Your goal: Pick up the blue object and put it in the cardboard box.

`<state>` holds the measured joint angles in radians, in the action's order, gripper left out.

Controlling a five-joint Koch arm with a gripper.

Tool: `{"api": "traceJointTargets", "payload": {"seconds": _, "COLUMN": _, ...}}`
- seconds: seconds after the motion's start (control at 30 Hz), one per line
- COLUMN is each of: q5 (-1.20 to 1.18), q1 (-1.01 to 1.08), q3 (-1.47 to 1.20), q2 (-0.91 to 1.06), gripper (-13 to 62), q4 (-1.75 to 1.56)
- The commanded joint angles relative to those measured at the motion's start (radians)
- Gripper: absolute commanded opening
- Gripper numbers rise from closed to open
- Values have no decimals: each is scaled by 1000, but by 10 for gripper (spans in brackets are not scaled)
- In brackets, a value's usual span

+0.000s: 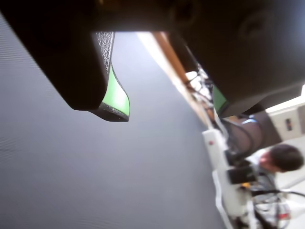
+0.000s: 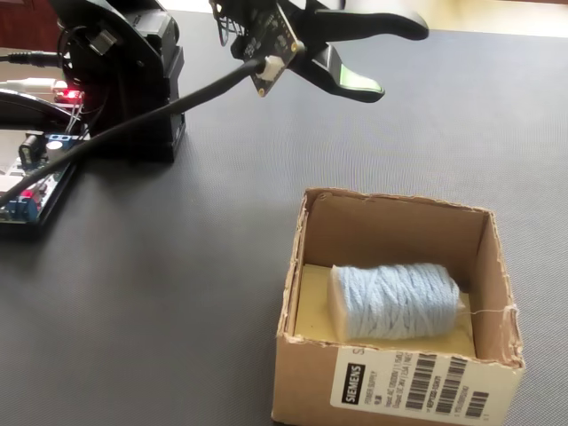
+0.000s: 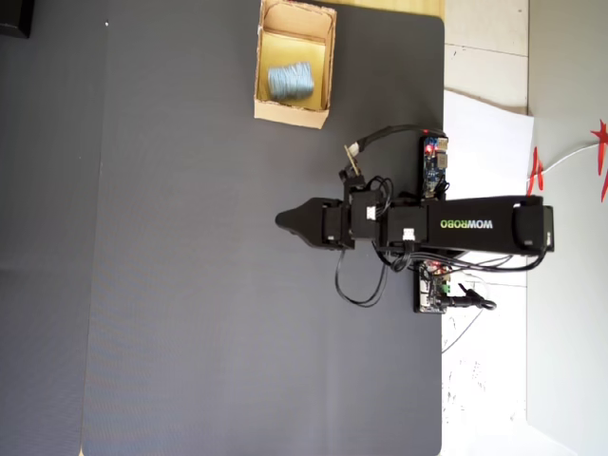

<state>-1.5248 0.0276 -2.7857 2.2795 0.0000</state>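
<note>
The pale blue object [image 2: 395, 300] lies on its side inside the cardboard box [image 2: 293, 266], on the yellowish floor, in the fixed view. From overhead the blue object [image 3: 290, 81] shows in the box [image 3: 294, 116] at the top of the mat. My gripper [image 2: 399, 60] hangs open and empty in the air, well behind the box and apart from it. In the wrist view the gripper [image 1: 169, 109] shows two green-padded fingers [image 1: 116, 98] wide apart with grey mat, the table's edge and some clutter between them. Overhead, the gripper [image 3: 283, 220] points left, below the box.
The black arm base [image 2: 133, 80] stands at the back left with circuit boards [image 2: 35, 177] and cables beside it. The dark mat [image 3: 190, 285] covers the table; white paper [image 3: 484, 133] lies past its right edge overhead. A person [image 1: 281, 157] shows beyond the table edge.
</note>
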Motion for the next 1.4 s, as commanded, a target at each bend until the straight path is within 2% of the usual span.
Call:
{"api": "traceJointTargets", "payload": {"seconds": 0.0, "q5": -23, "q1": 15, "q3": 3, "q2": 91, "gripper": 349, "q4": -87}}
{"api": "traceJointTargets", "payload": {"seconds": 0.6, "q5": -29, "q1": 67, "q3": -333, "q2": 89, "gripper": 349, "q4": -118}}
{"api": "traceJointTargets", "payload": {"seconds": 1.0, "q5": -26, "q1": 80, "q3": -333, "q2": 86, "gripper": 352, "q4": 43}}
{"api": "traceJointTargets", "payload": {"seconds": 1.37, "q5": -26, "q1": 80, "q3": -333, "q2": 87, "gripper": 347, "q4": 43}}
